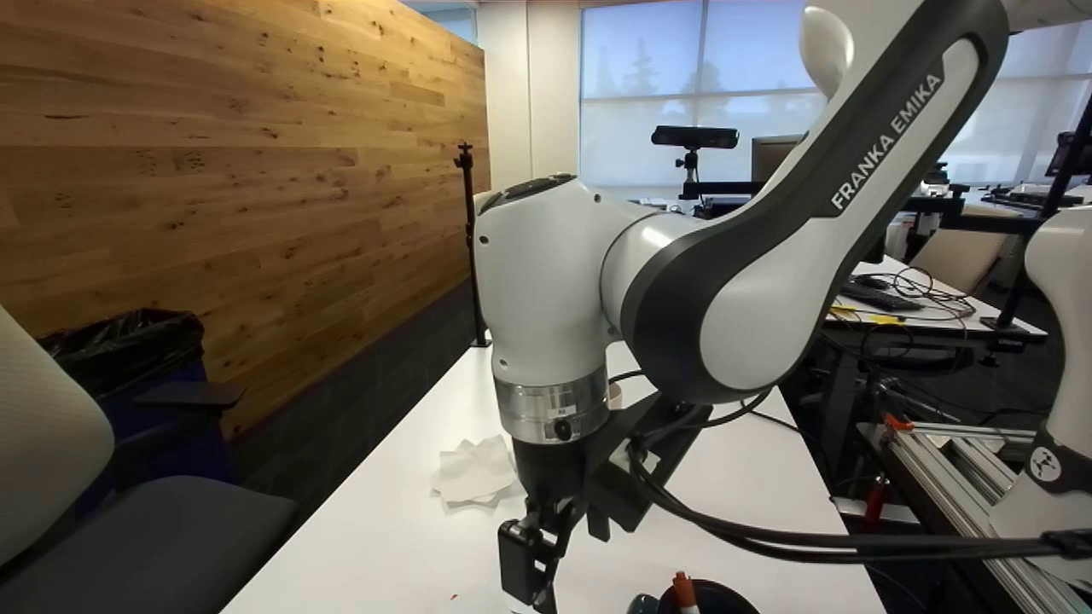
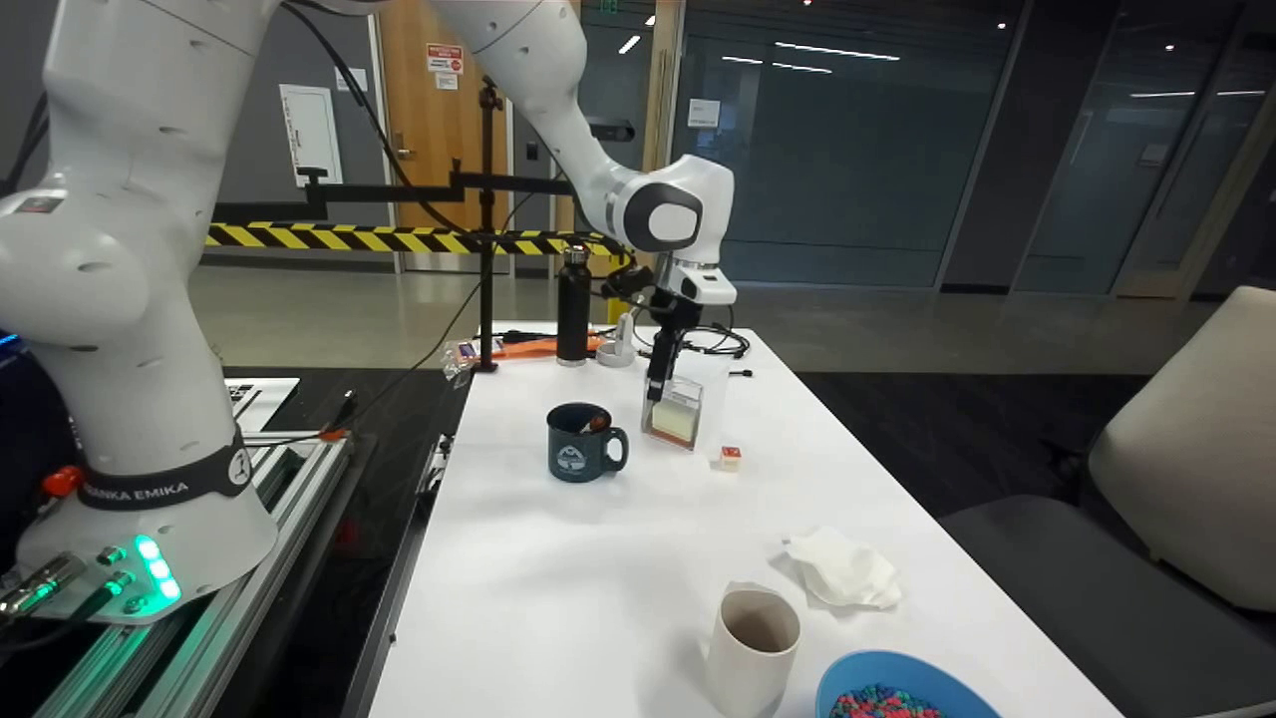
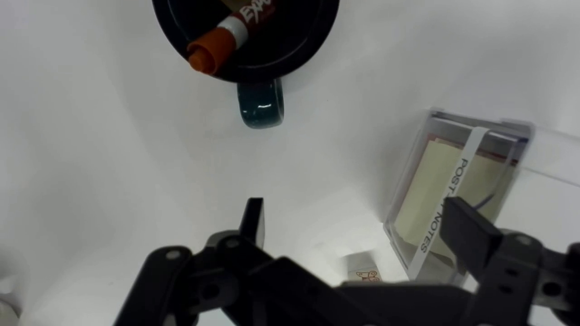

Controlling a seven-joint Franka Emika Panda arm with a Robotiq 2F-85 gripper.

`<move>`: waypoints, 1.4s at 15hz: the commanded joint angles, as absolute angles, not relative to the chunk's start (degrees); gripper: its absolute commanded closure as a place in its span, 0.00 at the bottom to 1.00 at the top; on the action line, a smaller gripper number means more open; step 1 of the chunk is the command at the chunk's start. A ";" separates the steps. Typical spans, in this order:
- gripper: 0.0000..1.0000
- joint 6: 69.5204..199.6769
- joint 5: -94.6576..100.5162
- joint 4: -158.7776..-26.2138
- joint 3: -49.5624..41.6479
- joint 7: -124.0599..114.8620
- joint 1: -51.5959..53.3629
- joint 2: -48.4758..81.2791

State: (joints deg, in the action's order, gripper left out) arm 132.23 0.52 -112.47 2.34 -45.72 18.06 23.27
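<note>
A black gripper point(image 3: 355, 222) on a white robot arm point(image 2: 688, 214) points down at a white table point(image 3: 294, 172), its two fingers point(image 3: 469, 231) spread wide apart. The nearest thing is a clear plastic box point(image 3: 458, 174) of pale yellow notes point(image 3: 419, 192), with a strip lettered "POST-IT NOTES". In the wrist view one finger covers part of this box; whether it touches cannot be told. Seen between the fingers in that view, close to the box, is a small white block point(image 3: 364, 270) with a reddish drawing, partly hidden by the gripper.

Farther out, ahead of the fingertips in the wrist view, a dark blue-green mug point(image 2: 576, 451) stands upright, its handle turned toward the gripper. An Expo marker point(image 3: 234, 31) leans inside it, orange cap poking over the rim.

In an exterior view, a black bottle point(image 2: 573, 309) stands on the table beyond the gripper. Well apart from the gripper, on the camera's side of it, are crumpled white paper point(image 2: 845, 570), an upright beige cup point(image 2: 750, 663) and a blue bowl point(image 2: 902, 666) of small coloured pieces. A chair point(image 2: 1186, 469) stands beside the table.
</note>
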 commanded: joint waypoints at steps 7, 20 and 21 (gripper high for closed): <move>0.00 134.13 1.79 -113.18 2.51 -46.82 18.08 23.06; 0.00 135.37 1.91 -112.38 2.35 -46.40 18.07 24.00; 0.00 135.49 1.91 -112.35 2.35 -46.39 18.08 23.98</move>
State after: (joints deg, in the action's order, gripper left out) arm 134.26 0.53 -112.42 2.31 -45.72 18.08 23.92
